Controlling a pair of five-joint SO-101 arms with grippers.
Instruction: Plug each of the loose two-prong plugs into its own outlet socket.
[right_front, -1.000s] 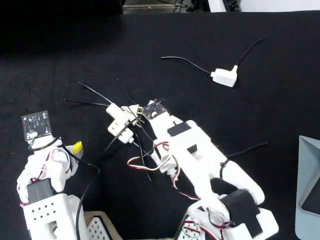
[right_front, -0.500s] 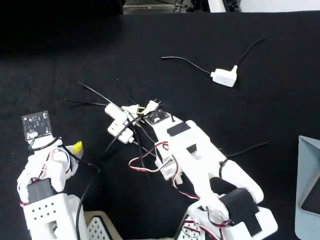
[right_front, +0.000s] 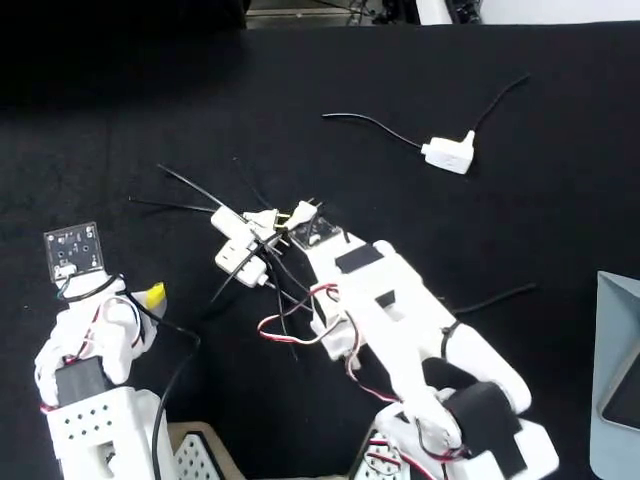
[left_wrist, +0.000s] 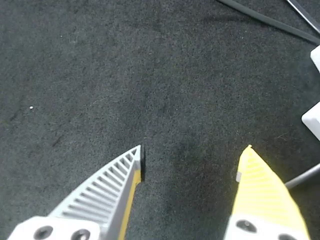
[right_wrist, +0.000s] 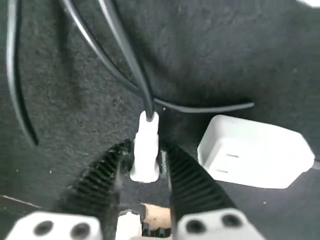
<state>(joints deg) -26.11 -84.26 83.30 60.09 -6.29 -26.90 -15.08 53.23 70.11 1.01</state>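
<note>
Fingers (right_wrist: 105, 180) of right gripper (right_wrist: 147, 150): black, ribbed, clamped on both flanks of white two-prong plug (right_wrist: 146, 132), cord end away from wrist. Fingers of left gripper (left_wrist: 194, 148): one grey-white, one yellow, well apart, nothing btwn, over bare black table (right_front: 560, 230). Next in size, right arm (right_front: 400, 320), stretched across table centre to a cluster of white socket parts (right_front: 240, 262) & black cords (right_front: 190, 185). Left arm (right_front: 90, 345) folded at near-left corner, well apart from that cluster. Grey container (right_front: 615, 370) at right edge, not involved. Far white socket piece (right_front: 450, 153) alone toward far right, two cords off it, no gripper near. White outlet socket (right_wrist: 255, 152) just beside gripped plug, not touching, two slots (right_wrist: 227, 163) facing wrist cam. Prongs hard to make out: prob. the brass glint near the palm, so maybe pointing away from the slots. Risks, as judged:
- Socket loose on cloth & unbraced w/ left gripper far off, so likely to skid rather than accept prongs.
- Cords crossing close by gripper, so any swing apt to drag the whole cluster.
- Narrow grip on a smooth plug body, so twist or slip under push.
- Wrong prong heading, meaning a regrip before any insertion.
- Slight misalignment w/ slots, meaning bent prongs or a tipped socket.
</note>
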